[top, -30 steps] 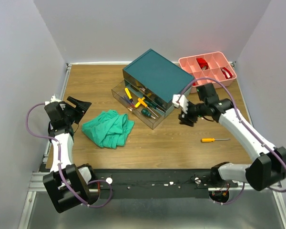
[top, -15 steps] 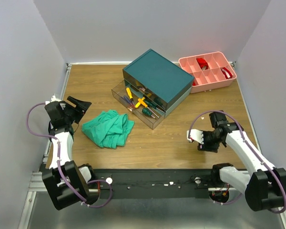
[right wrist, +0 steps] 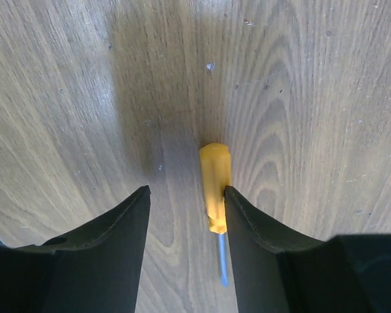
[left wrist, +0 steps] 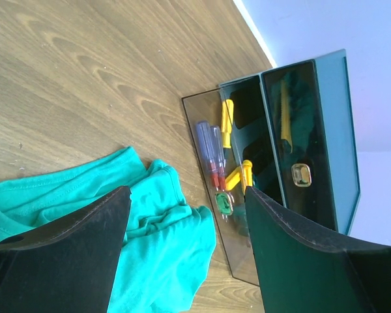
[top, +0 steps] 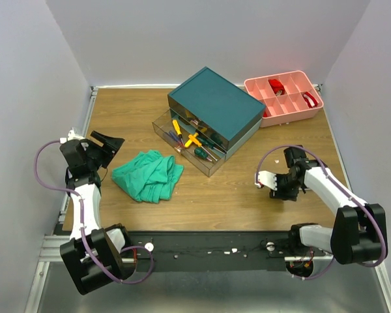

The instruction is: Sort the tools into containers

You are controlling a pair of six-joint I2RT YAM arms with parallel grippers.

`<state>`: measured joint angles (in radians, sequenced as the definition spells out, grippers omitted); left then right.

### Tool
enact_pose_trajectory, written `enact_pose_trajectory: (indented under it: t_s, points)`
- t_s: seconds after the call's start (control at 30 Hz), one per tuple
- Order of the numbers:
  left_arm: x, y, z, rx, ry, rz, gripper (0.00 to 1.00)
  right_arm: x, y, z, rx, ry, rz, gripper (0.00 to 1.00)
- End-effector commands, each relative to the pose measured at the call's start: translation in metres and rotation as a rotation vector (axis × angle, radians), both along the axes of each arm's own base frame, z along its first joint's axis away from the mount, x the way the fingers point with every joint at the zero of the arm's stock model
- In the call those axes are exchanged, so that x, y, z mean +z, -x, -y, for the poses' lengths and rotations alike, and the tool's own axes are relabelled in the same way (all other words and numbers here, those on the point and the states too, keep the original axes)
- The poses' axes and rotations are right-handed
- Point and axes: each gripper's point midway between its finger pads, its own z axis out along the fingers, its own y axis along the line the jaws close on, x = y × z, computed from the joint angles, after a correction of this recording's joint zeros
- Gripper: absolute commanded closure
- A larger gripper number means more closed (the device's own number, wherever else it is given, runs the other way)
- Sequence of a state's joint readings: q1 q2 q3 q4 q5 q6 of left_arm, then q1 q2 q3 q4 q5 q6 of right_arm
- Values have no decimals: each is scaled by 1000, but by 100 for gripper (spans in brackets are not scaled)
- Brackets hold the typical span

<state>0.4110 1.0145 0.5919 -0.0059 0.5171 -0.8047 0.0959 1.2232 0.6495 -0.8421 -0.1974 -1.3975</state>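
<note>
Teal drawer box (top: 215, 107): lower clear drawer (top: 208, 168) open, several screwdrivers (top: 194, 139) inside.
Left gripper (left wrist: 186, 195): spread wide, empty.
Right gripper (right wrist: 186, 195): parted, empty, straddling the yellow-orange screwdriver (right wrist: 215, 186) on the table (right wrist: 313, 98), handle against one finger.
Hazard: closing off-centre may roll it away.
</note>
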Motion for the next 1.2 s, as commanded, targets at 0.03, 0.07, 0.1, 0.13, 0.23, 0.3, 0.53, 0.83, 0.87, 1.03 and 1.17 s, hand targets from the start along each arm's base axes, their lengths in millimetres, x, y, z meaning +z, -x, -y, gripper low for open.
enact_pose_trajectory:
  t_s: [0.03,0.07,0.1,0.13,0.23,0.3,0.53,0.83,0.87,1.03,1.17]
  points:
    - [-6,10,4,-6,-2,-8,20,-4,-11,4,23,19,15,53]
    - [-7,10,4,-8,-1,-11,20,-7,-12,5,21,27,7,59]
    - [-5,10,5,-9,-2,-8,20,-11,-12,6,21,35,-3,71]
    - [-4,10,4,-9,-2,-8,20,-13,-13,7,18,40,-4,73]
    - [-3,9,5,-11,0,-6,20,-17,-19,7,14,41,-2,87]
    - [-2,9,4,-12,0,-7,20,-4,-28,2,7,15,10,93]
    - [-12,12,7,-7,19,-27,20,106,-80,-90,17,-371,82,98]
    - [-22,13,8,-9,35,-71,21,189,-103,-269,-56,-797,-60,99]
    - [-22,13,9,-13,36,-74,21,196,-101,-286,-78,-819,-85,99]
    - [-22,12,14,-23,53,-81,21,191,-142,-326,-200,-843,-38,99]
    - [-25,9,23,-56,57,-87,21,185,-168,-347,-247,-825,25,80]
